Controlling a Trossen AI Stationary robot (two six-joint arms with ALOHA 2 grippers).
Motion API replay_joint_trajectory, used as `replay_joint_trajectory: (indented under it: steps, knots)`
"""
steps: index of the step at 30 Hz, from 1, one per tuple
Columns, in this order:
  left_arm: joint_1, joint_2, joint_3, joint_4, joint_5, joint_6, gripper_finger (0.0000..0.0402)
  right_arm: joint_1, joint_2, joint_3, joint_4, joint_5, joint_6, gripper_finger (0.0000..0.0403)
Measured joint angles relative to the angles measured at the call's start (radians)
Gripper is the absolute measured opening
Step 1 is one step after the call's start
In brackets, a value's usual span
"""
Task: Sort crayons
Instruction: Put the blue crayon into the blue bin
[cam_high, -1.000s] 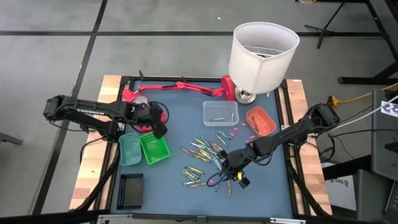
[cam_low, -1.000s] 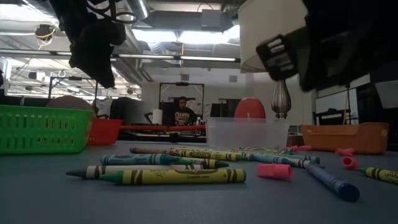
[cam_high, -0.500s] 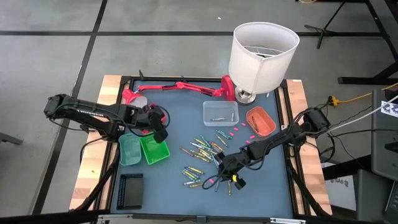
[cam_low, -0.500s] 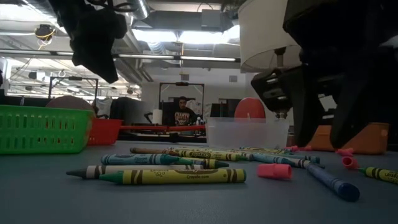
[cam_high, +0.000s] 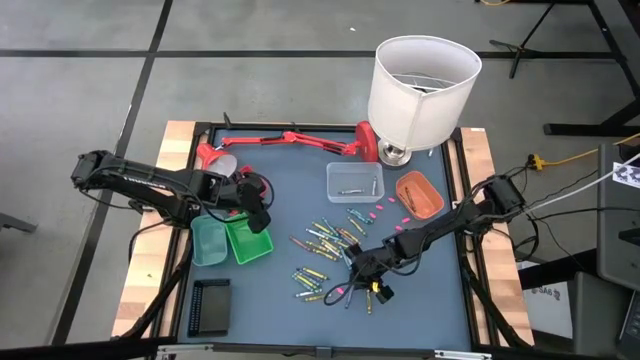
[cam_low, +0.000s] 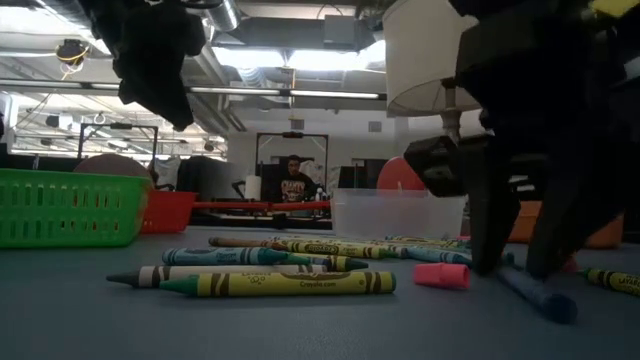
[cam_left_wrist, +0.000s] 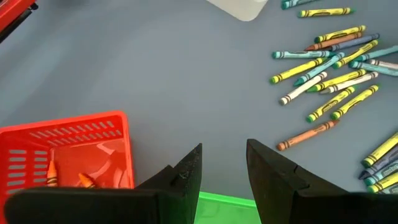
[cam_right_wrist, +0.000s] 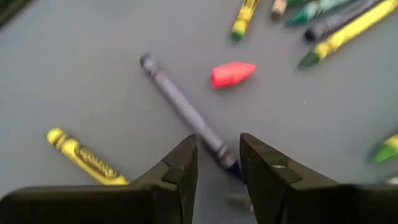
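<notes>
Thin paper-wrapped crayons (cam_high: 325, 255) in yellow, green, blue and orange are scattered mid-table, a blue crayon (cam_right_wrist: 186, 115) is straddled by the parted, empty right gripper (cam_right_wrist: 217, 163), and the left gripper (cam_left_wrist: 222, 163) is held parted, empty, above ribbed plastic trays (cam_left_wrist: 65, 155).

Grey concrete floor (cam_high: 90, 90); ceiling strip lights (cam_low: 300, 60); person seated behind (cam_low: 293, 180).
</notes>
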Motion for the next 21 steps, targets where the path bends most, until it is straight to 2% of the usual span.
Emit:
replay_joint_trajectory:
  steps: [13,21]
  knots:
    - [-0.001,0.0,0.0,0.067,0.0,0.0,0.0109,0.0,0.022,0.002,0.005,-0.003,0.0,0.0115]
    - [-0.056,0.0,0.0,0.156,0.0,0.0,0.0109,0.0,0.024,0.002,0.005,-0.002,0.0,0.0059]
